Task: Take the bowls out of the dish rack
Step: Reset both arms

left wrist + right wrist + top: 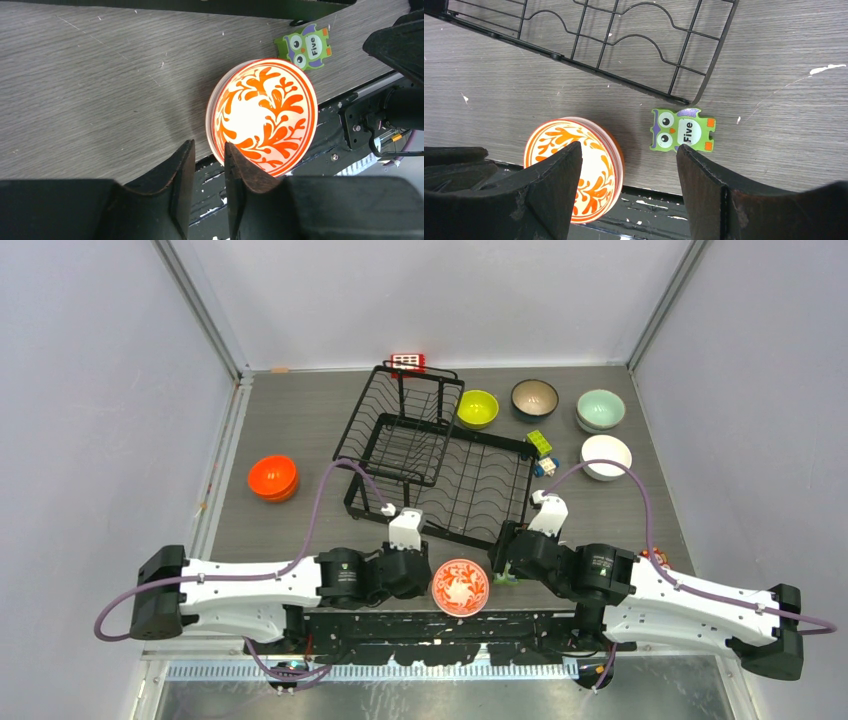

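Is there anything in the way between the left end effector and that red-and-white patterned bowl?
Nothing visible. In the left wrist view the left end effector is close to the patterned bowl, with no object between them. The green owl block lies on the bowl's far side, out of the path.

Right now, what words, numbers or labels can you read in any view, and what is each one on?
"Five": on the green owl block, clear in both wrist views.
Small white print on the arm motor housings: too small to read.
No other text is visible.
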Available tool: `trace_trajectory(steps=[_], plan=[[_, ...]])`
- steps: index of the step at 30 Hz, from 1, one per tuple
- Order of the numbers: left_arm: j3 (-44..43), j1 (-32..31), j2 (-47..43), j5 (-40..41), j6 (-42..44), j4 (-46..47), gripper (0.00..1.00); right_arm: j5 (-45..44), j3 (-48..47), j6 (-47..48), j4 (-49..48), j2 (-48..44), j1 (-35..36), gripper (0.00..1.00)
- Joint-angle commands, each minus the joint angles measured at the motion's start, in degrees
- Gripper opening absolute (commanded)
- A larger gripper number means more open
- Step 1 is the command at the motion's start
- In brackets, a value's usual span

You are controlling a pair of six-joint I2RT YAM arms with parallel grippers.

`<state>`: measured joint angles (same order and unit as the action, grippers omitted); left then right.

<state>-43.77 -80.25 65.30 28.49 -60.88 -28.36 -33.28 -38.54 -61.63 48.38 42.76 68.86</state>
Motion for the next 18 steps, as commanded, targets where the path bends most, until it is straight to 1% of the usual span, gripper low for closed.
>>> trace_trajectory(steps=[1, 3, 5, 9, 12, 14, 16, 17, 18], plan=[[0.01, -0.26, -3.05, 3.11, 1.21, -1.58, 0.32, -2.05, -1.45, 0.18, -1.27, -0.82, -0.09, 0.73], [-0.23, -0.26, -3.76, 3.68, 1.63, -2.36, 0.36, -2.22, -1.53, 0.49, -1.19, -1.10, -0.13, 0.73], [-0.46, -0.26, -4.82, 4.13, 2.80, -2.90, 0.43, -2.54, -1.91, 1.26, -1.18, -1.59, -0.11, 0.74], [-1.72, -0.26, -7.80, 7.68, 4.06, -5.49, 0.65, -4.52, -3.81, 5.47, -1.60, -4.66, -0.09, 0.74], [-4.45, -0.29, -9.08, 12.87, 2.89, -12.15, 0.77, -6.68, -6.78, 10.77, -2.93, -8.78, -0.06, 0.76], [-6.37, -0.27, -9.30, 16.41, 2.08, -16.32, 0.81, -8.55, -8.92, 14.37, -4.11, -11.28, -0.06, 0.77], [-8.08, -0.32, -9.30, 19.74, -0.57, -21.18, 0.83, -10.73, -11.20, 17.86, -5.18, -13.15, -0.04, 0.80], [-8.77, -0.29, -9.33, 21.10, -1.75, -22.99, 0.86, -11.69, -12.33, 19.66, -5.85, -13.82, -0.05, 0.84], [-9.38, -0.29, -9.47, 22.58, -3.42, -24.71, 0.88, -12.52, -13.46, 21.48, -6.63, -14.40, -0.04, 0.90]])
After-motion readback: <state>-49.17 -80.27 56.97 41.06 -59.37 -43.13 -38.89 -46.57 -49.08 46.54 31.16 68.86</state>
